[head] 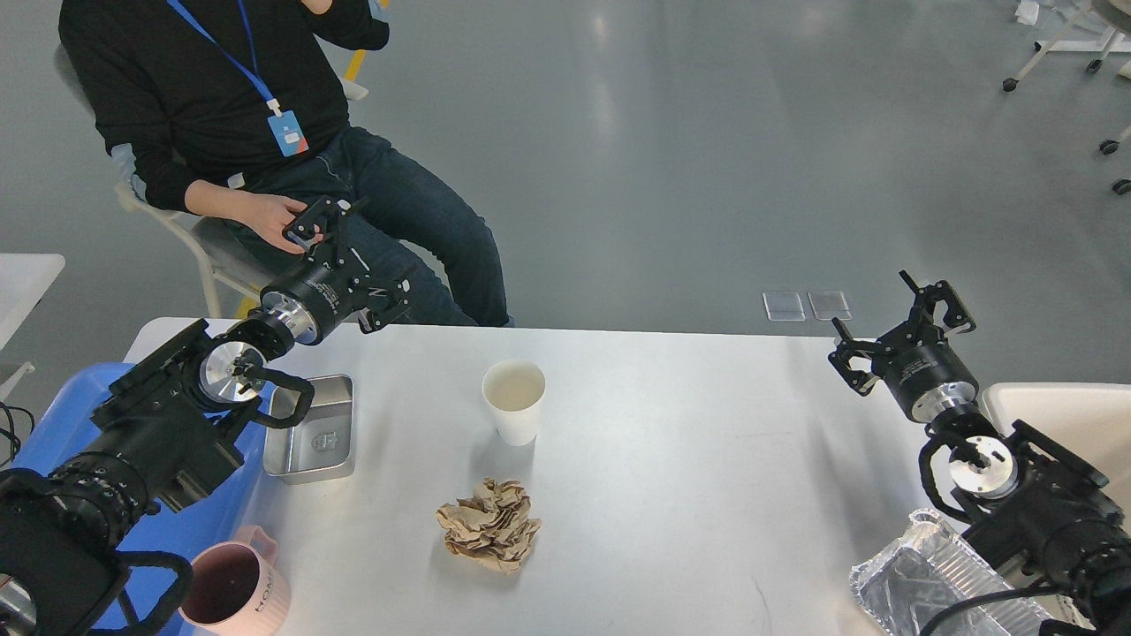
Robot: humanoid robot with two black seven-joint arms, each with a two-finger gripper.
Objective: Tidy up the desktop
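The white desktop (707, 459) carries a white paper cup (513, 399) standing upright near the middle. In front of the cup lies a crumpled ball of brown paper (489, 524). At the left sits a small rectangular metal tin (314, 428), and a pink mug (234, 587) stands at the near left corner. A crinkled foil tray (919, 583) lies at the near right. My left gripper (353, 261) hangs open and empty past the far left edge, above the tin. Over the far right edge, my right gripper (897, 329) is open and holds nothing.
A blue plastic tray (62, 415) lies under my left arm at the left edge. A cream-coloured bin (1060, 411) stands at the right edge beside my right arm. A seated person (265, 132) is just behind the far left corner, one hand close to my left gripper.
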